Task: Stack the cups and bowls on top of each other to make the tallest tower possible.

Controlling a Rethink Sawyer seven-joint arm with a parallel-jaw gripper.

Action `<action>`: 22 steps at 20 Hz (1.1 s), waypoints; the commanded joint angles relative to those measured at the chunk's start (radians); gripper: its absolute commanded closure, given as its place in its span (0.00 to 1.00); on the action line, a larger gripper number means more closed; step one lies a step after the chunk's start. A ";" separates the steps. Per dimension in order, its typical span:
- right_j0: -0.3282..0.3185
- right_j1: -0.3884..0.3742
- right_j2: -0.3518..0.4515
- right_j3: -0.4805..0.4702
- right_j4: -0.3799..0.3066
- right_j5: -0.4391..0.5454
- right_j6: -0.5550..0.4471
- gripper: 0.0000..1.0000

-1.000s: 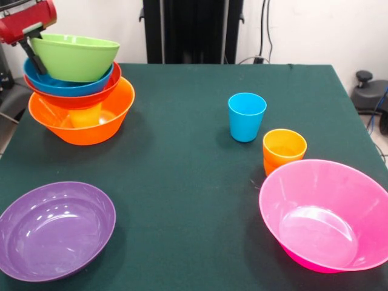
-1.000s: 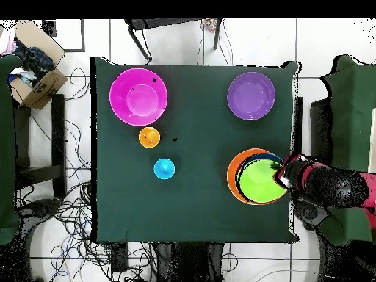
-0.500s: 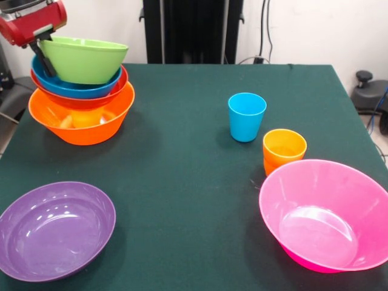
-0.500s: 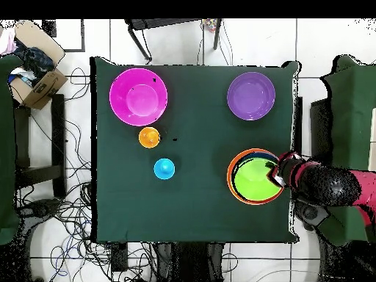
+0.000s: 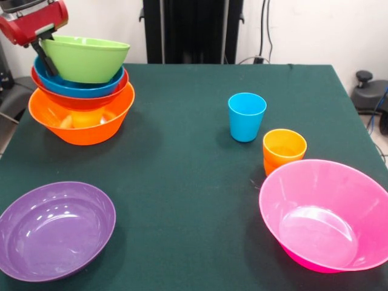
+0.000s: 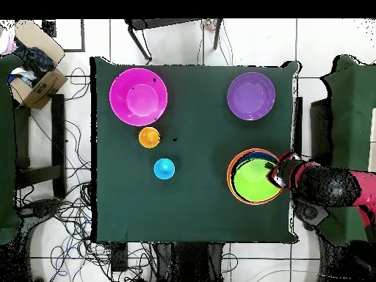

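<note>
Now, going left to right in the front view with the tower (image 5: 80,91) as landmark: the hand (image 5: 42,47) sits at the tower's upper left, its red body above the pile and a dark finger (image 5: 47,60) running down the outside of the green bowl (image 5: 85,59) at its left rim. It appears to be pinching that rim, though the finger inside the bowl is hidden, so the grip itself cannot be confirmed. The green bowl is the tower's top piece and sits tilted, nested in a blue bowl (image 5: 76,88), which rests in a red-orange bowl (image 5: 82,99), all inside the big orange bowl (image 5: 82,121) at the base. Something yellowish shows through the orange bowl's wall; what it is cannot be told. The tower stands on the dark green counter (image 5: 182,182) at its far left corner.

Well in front of the tower, at the near left edge, lies the purple bowl (image 5: 56,230), upright. Well to the right of the tower stands the blue cup (image 5: 247,116); just beyond it to the right and nearer, the orange cup (image 5: 284,150). Farthest right of the tower, the pink bowl (image 5: 327,215) sits upright, its rim touching or just in front of the orange cup
</note>
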 commanded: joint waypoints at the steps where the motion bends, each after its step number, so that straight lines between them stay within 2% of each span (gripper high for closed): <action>1: 0.066 0.020 -0.106 0.034 -0.015 0.001 0.030 1.00; 22: 0.089 0.011 -0.147 0.025 0.003 0.011 0.016 1.00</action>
